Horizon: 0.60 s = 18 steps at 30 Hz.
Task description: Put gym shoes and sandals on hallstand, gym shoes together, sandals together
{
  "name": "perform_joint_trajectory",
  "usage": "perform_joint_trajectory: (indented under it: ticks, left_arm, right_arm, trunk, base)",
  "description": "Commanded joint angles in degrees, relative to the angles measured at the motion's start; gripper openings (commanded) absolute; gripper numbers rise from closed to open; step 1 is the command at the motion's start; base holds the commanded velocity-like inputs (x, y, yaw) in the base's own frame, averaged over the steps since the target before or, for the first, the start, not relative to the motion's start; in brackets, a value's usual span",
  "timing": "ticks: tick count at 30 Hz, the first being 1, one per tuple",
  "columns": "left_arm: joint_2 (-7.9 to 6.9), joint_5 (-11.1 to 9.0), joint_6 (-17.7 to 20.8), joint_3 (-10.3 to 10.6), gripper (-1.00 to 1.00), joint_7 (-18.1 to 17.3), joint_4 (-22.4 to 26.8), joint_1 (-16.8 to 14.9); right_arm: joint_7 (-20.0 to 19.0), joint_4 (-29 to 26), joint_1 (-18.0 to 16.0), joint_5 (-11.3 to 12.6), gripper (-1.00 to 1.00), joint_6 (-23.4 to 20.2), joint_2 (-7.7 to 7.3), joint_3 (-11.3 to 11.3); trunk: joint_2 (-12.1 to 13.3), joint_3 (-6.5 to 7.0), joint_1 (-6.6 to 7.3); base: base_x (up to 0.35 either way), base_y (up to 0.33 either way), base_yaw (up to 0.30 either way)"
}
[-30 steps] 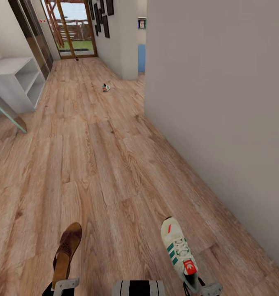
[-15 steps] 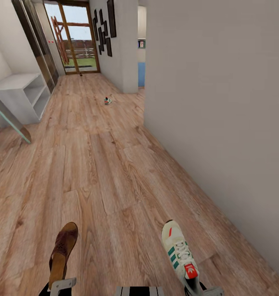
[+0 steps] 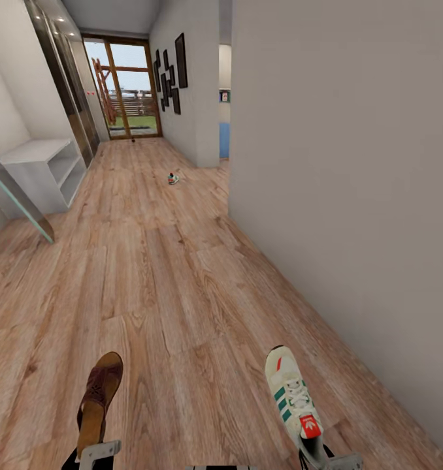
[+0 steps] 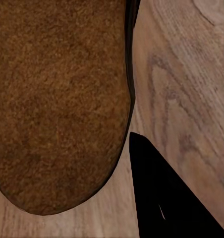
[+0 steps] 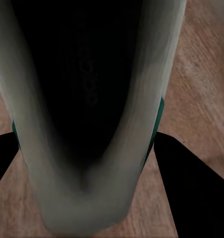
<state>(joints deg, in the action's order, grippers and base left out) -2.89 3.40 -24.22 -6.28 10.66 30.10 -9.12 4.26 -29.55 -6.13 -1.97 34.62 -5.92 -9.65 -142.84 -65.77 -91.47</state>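
Even, soft light; daylight glows through my far glass door (image 3: 122, 98); wrist views close, blurred, dark.

in the head view a sandal (image 3: 98, 405) sits at the near left above the corridor floor (image 3: 169, 281), held at its heel end by the left gripper (image 3: 97, 452). a gym shoe (image 3: 292, 399) sits at the near right, held by the right gripper (image 3: 329, 460). a second gym shoe (image 3: 174, 178) lies far ahead on the floor. a wall (image 3: 339, 163) runs along the right; a bench (image 3: 45, 171) stands far left.
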Motion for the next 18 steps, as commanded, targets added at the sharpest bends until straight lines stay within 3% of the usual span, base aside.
perform_joint_trajectory:
  ticks: [1, 13, 18]
  left_arm:
    - [-0.01, 0.6, 0.0, -0.1, -1.00, 0.2, -0.1, 0.0]
    - [0.00, 0.6, 0.0, -0.1, -1.00, 0.2, -0.1, 0.0]
    - [-0.05, 0.6, 0.0, -0.1, -1.00, 0.2, -0.1, 0.0]
  right_arm:
    - [0.4, 0.0, 0.0, -0.3, -1.00, 0.1, -0.05, 0.0]
    - [0.3, -2.6, 0.0, -0.3, -1.00, 0.1, -0.15, 0.8]
    - [0.4, -2.5, 0.0, -0.2, -1.00, 0.0, -0.08, 2.6]
  trunk:
    - [0.4, 0.23, 0.23]
    - [5.2, 3.46, 2.87]
    - [7.2, 4.81, 3.97]
  base:
    - [0.000, 0.000, 0.000]
    - [0.000, 0.000, -0.009]
    - [0.000, 0.000, -0.060]
